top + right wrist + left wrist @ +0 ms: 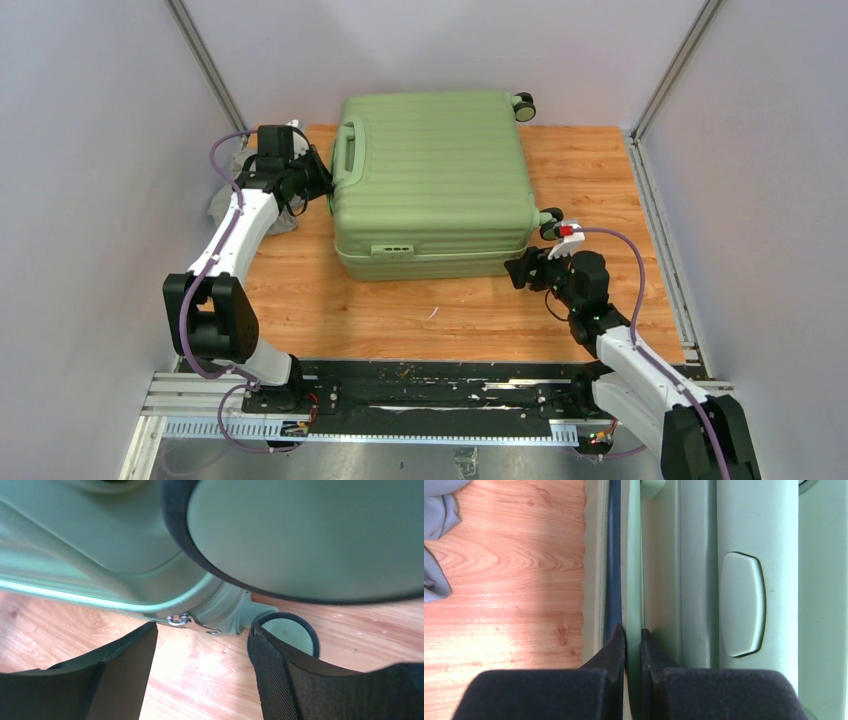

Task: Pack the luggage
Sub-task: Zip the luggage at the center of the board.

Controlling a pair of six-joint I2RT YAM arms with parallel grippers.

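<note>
one luggage [430, 170], slightly open, left gripper [633, 636] pinching its rim, right gripper [202, 632] spread at zipper pull [194, 622]

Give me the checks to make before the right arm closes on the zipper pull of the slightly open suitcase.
1. Luggage lid down on its base: not ok.
2. Right gripper open: ok.
3. Zipper pull lies in the gap between the fingers, not touched: ok.
4. Space beside the small wheel: not ok. One finger is very near it and may hit it.
5. Left gripper shut at the seam: ok. Whether it pinches the rim: yes.
</note>
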